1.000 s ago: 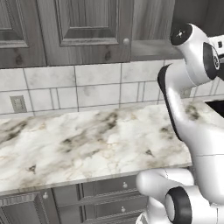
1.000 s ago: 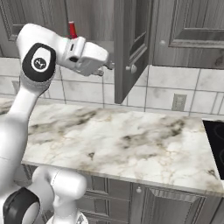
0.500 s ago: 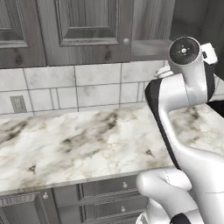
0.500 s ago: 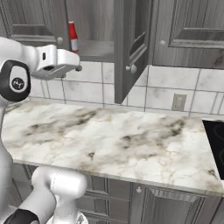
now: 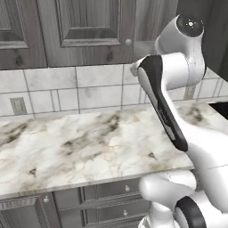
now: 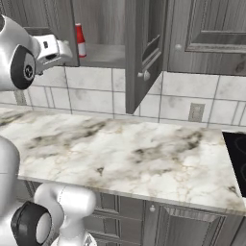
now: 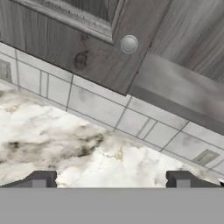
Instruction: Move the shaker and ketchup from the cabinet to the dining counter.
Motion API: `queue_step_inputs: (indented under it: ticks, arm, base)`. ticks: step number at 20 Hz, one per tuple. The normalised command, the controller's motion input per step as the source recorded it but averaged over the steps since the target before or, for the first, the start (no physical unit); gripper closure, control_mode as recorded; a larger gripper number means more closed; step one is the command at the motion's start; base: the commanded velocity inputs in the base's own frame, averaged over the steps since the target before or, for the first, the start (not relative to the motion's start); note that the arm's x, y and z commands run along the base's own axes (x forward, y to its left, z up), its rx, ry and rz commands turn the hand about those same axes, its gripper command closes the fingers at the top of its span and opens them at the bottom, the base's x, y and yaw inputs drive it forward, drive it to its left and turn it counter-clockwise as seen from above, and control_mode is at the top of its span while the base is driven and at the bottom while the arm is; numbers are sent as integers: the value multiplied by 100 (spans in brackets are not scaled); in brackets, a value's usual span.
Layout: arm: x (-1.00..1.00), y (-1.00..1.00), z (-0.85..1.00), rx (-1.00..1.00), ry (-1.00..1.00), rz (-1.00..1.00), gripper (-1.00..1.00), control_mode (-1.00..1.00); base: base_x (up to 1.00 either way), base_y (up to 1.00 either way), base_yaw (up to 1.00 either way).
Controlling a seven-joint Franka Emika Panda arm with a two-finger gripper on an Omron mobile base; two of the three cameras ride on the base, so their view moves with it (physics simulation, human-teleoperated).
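The ketchup (image 6: 80, 40), a slim red bottle, stands upright at the left end of the shelf inside the open cabinet (image 6: 106, 55). Its door (image 6: 144, 48) hangs open to the right of it. My white hand (image 6: 54, 48) hovers just left of the bottle, at about shelf height, and does not touch it. In the hand view my gripper (image 7: 111, 180) is open with nothing between its fingertips (image 7: 42, 178). It faces a shut cabinet door with a round knob (image 7: 128, 44). The shaker and the dining counter are out of view.
A marble worktop (image 6: 129, 158) backed by white tiles (image 5: 98, 91) runs below the cabinets. A dark cooktop (image 6: 236, 153) sits at its right end. Wall sockets (image 6: 196, 112) are set in the tiles. Low drawer units (image 5: 111, 191) lie under the worktop.
The arm has swung left in the right base view, so the hand that was in front of the ketchup is now beside it. The bottle has stayed on the shelf and the jaws have stayed wide.
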Motion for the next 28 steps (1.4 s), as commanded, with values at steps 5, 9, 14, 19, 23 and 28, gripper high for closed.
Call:
queue_step_inputs:
  ticks: [5,9,14,19,23,28]
  arm:
    - [62,52,3,0,0,-15,-100,-100]
    - [58,2,8,6,0,-8,-100,-100]
    - [54,8,11,14,0,0,-100,-100]
    - [73,0,4,3,-6,-2,-100,-100]
    - [47,0,6,0,-10,-6,-100,-100]
    - [46,15,3,0,-13,0,-100,-100]
  base:
    - [0,0,0]
    - [0,0,0]
    - [0,0,0]
    - [0,0,0]
    - [0,0,0]
    - [0,0,0]
